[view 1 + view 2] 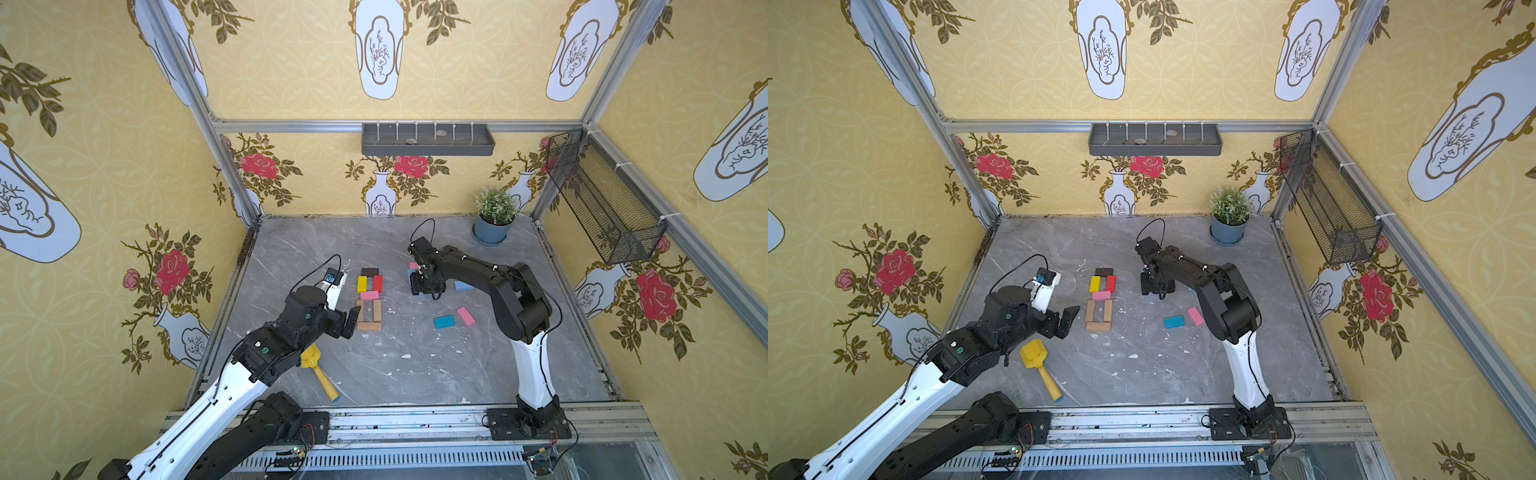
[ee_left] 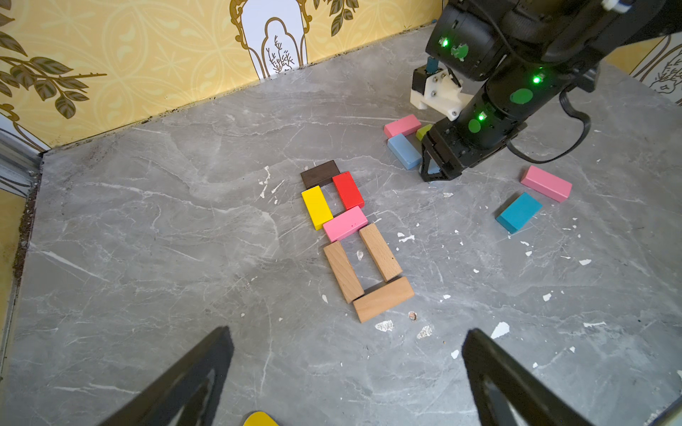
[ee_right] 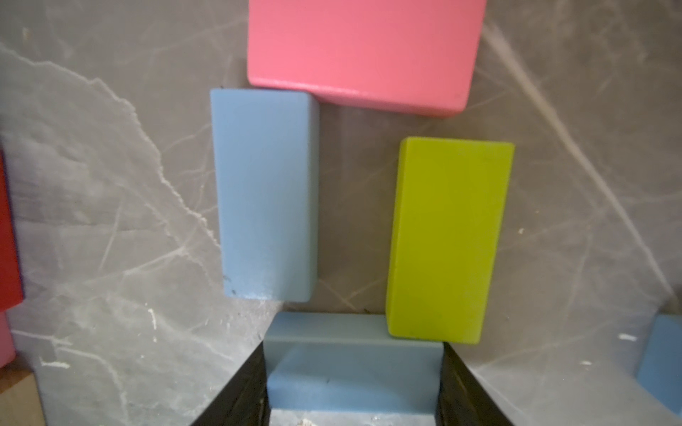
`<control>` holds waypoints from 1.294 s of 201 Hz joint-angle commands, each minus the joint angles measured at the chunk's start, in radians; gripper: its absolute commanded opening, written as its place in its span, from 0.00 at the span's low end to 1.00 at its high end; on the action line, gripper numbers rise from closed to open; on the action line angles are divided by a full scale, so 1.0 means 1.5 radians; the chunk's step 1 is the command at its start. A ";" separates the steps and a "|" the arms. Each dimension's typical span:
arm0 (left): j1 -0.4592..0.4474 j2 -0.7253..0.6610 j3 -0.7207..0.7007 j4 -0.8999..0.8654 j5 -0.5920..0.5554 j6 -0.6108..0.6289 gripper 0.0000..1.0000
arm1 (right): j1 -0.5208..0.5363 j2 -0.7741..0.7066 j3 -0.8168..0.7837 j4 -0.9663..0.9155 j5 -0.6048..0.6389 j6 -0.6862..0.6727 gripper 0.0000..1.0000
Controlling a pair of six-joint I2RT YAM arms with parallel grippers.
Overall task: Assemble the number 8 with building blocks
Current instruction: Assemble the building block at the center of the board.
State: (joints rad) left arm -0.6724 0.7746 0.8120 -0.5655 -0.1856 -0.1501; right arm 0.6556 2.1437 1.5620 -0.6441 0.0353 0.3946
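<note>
Closest to the lens, the left arm (image 1: 232, 390) reaches in over the bench (image 1: 415, 374); beside it lies a yellow shovel (image 1: 1038, 361). Its left hand (image 1: 348, 323) hangs spread wide and empty, just beside the three tan bricks (image 1: 369, 326) that close the lower loop of a first 8. That figure looks whole: above them sit a pink bar (image 1: 369, 295), a yellow brick (image 1: 362, 284) and a red brick (image 1: 377, 283) as sides, and a brown cap (image 1: 370, 272).

Right of it a second figure is begun. In the right wrist view a pink top (image 3: 361, 55) touches the far end of a light blue side (image 3: 264, 191). The green side (image 3: 448, 239) stands parallel but a little apart from the pink. The right hand (image 3: 353, 387) is clamped on a light blue brick (image 3: 332, 328), low, at the near ends of the two sides. The green end covers one corner of it, and a thin gap shows before the light blue side. Whether it rests on the bench cannot be told.

Judged from this, the step is setting the middle bar. It should go down flat and square, touching both side ends without shoving them. The hand should let go only once the brick lies flat, then rise straight. The green side likely wants nudging up to the pink top.

Farther right wait a teal brick (image 1: 444, 321), a spare light blue (image 1: 463, 286) and a pink spare (image 1: 466, 316).
</note>
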 commanded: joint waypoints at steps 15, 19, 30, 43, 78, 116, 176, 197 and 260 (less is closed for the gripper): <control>0.000 0.001 -0.001 -0.007 0.000 0.001 1.00 | -0.001 0.020 -0.004 -0.001 -0.027 0.002 0.55; 0.000 0.001 -0.001 -0.007 0.000 0.001 1.00 | -0.001 0.021 -0.004 0.000 -0.027 0.002 0.54; 0.000 0.001 -0.001 -0.007 0.000 0.001 1.00 | -0.001 0.022 -0.003 0.000 -0.026 0.003 0.55; 0.000 0.001 -0.001 -0.007 0.000 0.001 1.00 | -0.002 0.023 -0.003 0.001 -0.027 0.001 0.55; 0.000 0.001 -0.001 -0.007 0.000 0.001 1.00 | -0.002 0.026 0.000 0.001 -0.025 0.002 0.55; 0.000 0.002 -0.001 -0.007 0.000 0.001 1.00 | -0.002 0.030 0.005 0.001 -0.025 0.002 0.55; 0.000 0.002 -0.001 -0.007 0.000 0.001 1.00 | -0.003 0.033 0.006 -0.002 -0.027 0.005 0.61; 0.000 0.002 -0.001 -0.008 0.000 0.001 1.00 | -0.002 0.027 0.004 -0.003 -0.029 0.005 0.68; 0.000 0.003 -0.001 -0.008 0.000 0.001 1.00 | -0.002 -0.009 -0.007 -0.004 -0.034 0.008 0.83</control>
State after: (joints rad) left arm -0.6724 0.7784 0.8120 -0.5655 -0.1856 -0.1501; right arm 0.6537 2.1418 1.5642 -0.5938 0.0269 0.3935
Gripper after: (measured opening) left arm 0.997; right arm 0.797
